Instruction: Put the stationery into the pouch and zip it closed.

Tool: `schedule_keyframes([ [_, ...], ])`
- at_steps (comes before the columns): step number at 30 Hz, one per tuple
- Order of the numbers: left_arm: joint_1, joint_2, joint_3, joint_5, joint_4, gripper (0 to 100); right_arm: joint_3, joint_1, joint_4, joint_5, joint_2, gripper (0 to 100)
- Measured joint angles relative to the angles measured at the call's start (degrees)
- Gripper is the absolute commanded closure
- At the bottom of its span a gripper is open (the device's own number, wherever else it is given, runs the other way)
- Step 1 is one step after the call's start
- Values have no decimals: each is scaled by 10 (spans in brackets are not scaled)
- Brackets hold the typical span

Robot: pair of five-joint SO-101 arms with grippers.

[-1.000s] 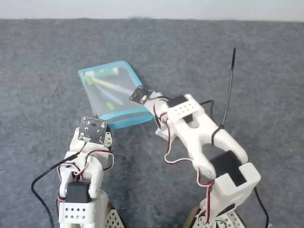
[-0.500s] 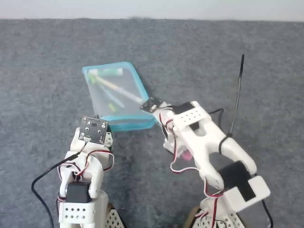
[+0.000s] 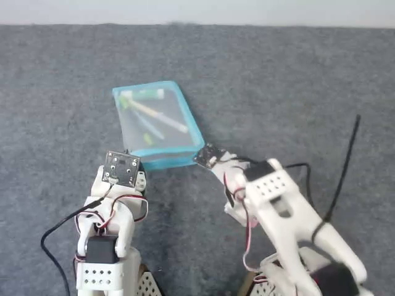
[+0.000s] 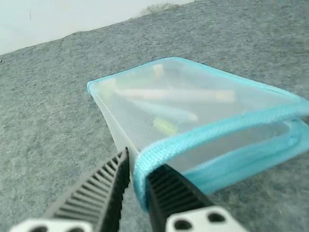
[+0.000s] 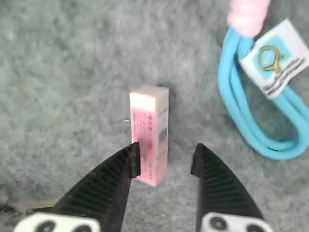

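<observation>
A clear pouch (image 3: 157, 123) with teal trim lies on the grey carpet, holding several pens (image 3: 157, 114). In the left wrist view my left gripper (image 4: 137, 181) is shut on the teal edge at the near corner of the pouch (image 4: 193, 111), and the pens (image 4: 174, 94) show through its side. The left arm (image 3: 114, 209) stands just in front of the pouch. My right gripper (image 5: 164, 154) is open over a pink eraser (image 5: 149, 140), which lies on the carpet between the fingers, close to one of them. The right arm (image 3: 278, 197) is to the right of the pouch's near corner.
A looped blue cord (image 5: 256, 116) with a small tag (image 5: 273, 63) and a pink end (image 5: 248, 9) lies beside the eraser. A black cable (image 3: 342, 166) rises behind the right arm. Open carpet stretches to the far side and both sides of the pouch.
The right arm has drawn back from the pouch toward the near right. The pouch has shifted and turned a little to the right. The left arm has kept still.
</observation>
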State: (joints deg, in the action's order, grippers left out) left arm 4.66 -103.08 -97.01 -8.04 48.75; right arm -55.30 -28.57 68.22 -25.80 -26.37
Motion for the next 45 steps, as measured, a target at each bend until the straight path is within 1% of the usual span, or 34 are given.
schedule_keyframes([
  [3, 0, 0, 0, 0, 0, 988, -20, 0, 0, 0, -30, 812],
  [9, 0, 0, 0, 0, 0, 988, -47, 2, 0, 0, -36, 812],
  [14, 0, 0, 0, 0, 0, 988, -67, 3, 0, -30, -37, 815],
  [17, 0, 0, 0, 0, 0, 988, -74, 4, -1, -34, -40, 815],
  [23, 0, 0, 0, 0, 0, 988, -100, 3, -33, -36, -40, 818],
  [25, 0, 0, 0, 0, 0, 988, -111, 3, -44, -36, -40, 853],
  [30, 0, 0, 0, 0, 0, 988, -113, 8, -57, -36, -40, 983],
  [33, 0, 0, 0, 0, 0, 988, -113, 8, -59, -36, -40, 991],
  [36, 0, 0, 0, 0, 0, 988, -113, 47, -59, -36, -40, 991],
  [40, 0, 0, 0, 0, 0, 988, -77, 92, -25, -36, -40, 991],
  [45, 0, 0, 0, 0, 0, 988, 40, 85, 52, -8, -40, 991],
])
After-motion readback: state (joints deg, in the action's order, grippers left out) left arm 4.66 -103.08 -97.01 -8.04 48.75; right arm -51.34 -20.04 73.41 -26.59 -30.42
